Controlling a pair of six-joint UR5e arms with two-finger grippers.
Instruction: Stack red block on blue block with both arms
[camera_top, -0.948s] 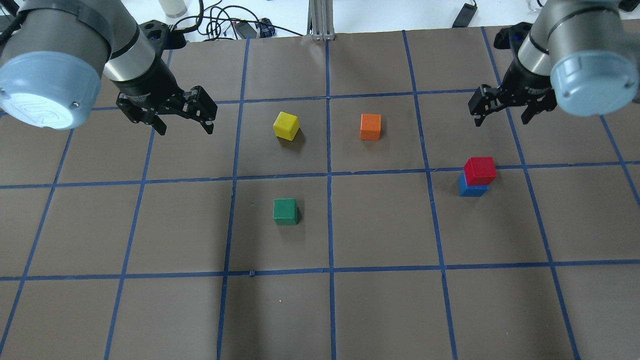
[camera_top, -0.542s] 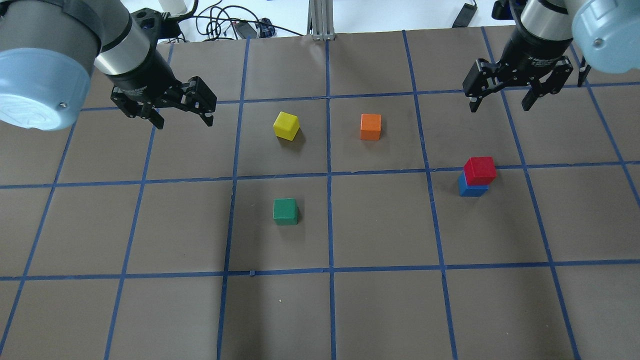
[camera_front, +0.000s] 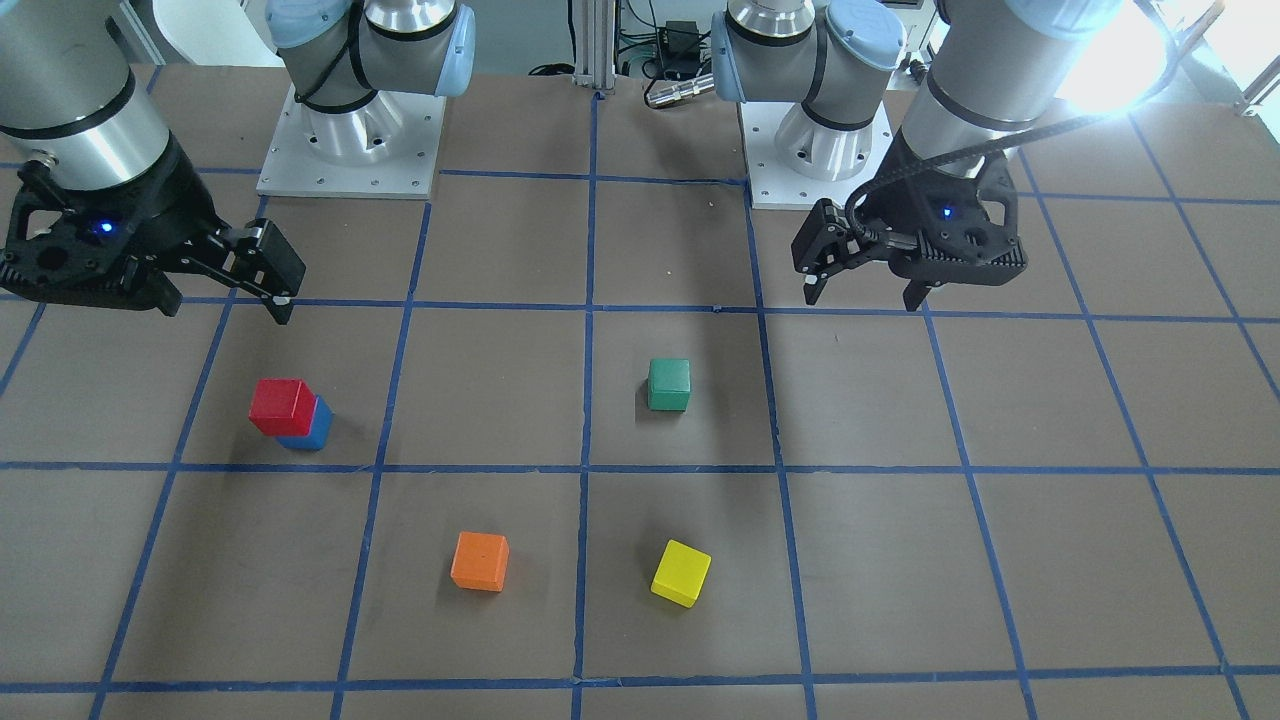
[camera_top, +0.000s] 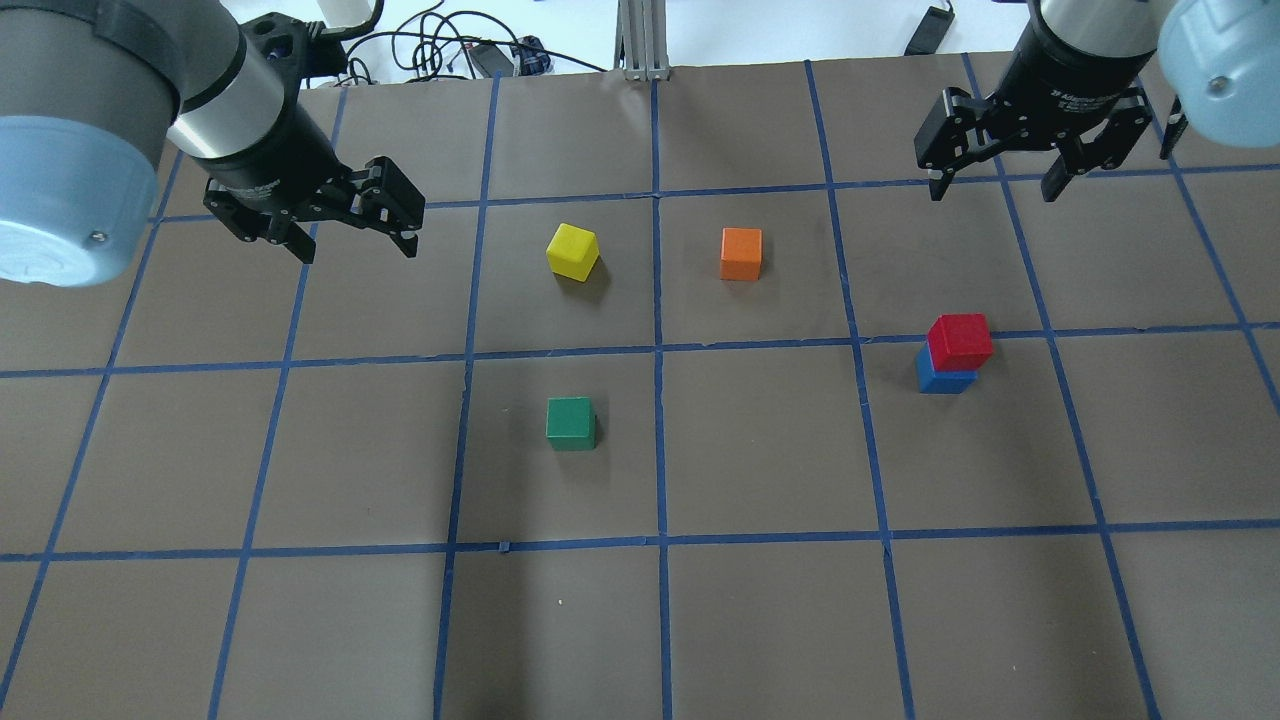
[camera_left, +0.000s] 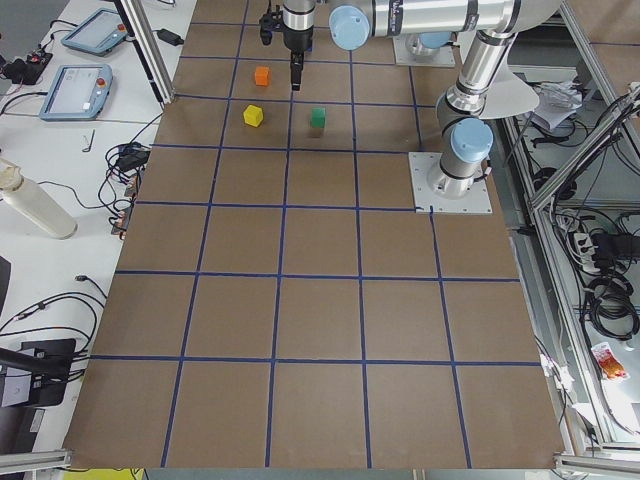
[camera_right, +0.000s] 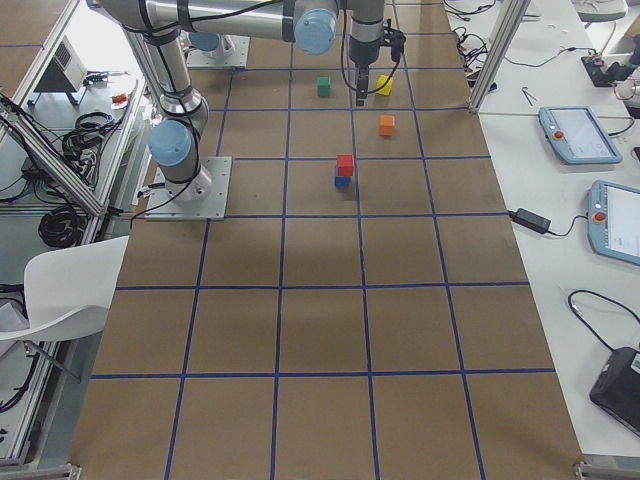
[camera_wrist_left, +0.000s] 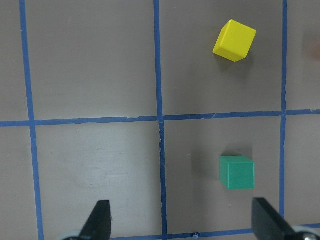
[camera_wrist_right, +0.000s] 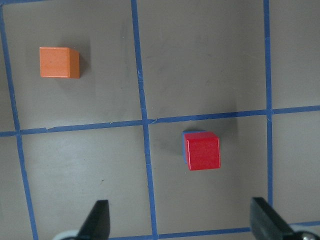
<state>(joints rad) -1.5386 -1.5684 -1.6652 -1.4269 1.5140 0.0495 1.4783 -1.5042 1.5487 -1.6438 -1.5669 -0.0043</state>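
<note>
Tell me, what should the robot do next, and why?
Probably just back away and stop. The red block already sits on the blue block, a little off-centre but resting flat. The left gripper and right gripper are both open, empty and well clear of the two.

Item 1: small matte solid red cube (camera_top: 960, 341). Upright, seated on item 2, free of my jaws.

Item 2: small matte solid blue cube (camera_top: 938, 381). Flat on the mat at 3 o'clock from table centre in the overhead view, mostly covered by item 1.

Item 3: my right gripper (camera_top: 992, 192), spread and empty, at 12 o'clock above the stack.

Item 4: my left gripper (camera_top: 355, 250), spread and empty, at 10 o'clock.
</note>
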